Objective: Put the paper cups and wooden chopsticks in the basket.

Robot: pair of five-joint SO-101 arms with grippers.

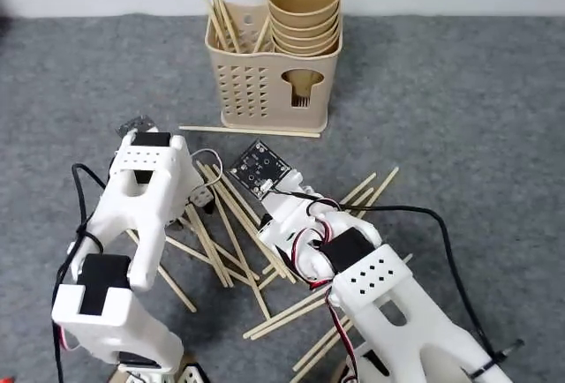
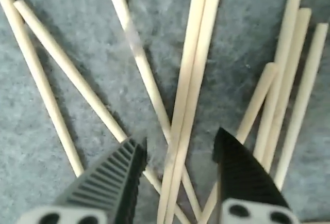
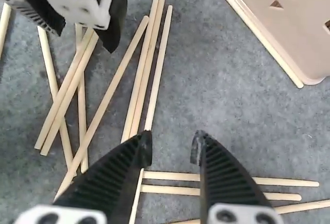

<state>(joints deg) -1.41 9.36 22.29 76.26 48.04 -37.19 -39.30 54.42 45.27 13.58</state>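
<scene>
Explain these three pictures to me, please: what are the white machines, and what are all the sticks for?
The white machines are two robot arms at a grey table. One picture looks down from above; the other two come from cameras on each arm's wrist. Wooden chopsticks lie scattered on the table; a basket holds a few more and stacked paper cups. The left hand is open, low over a pair of chopsticks. The right hand is open too. Neither holds anything.
</scene>
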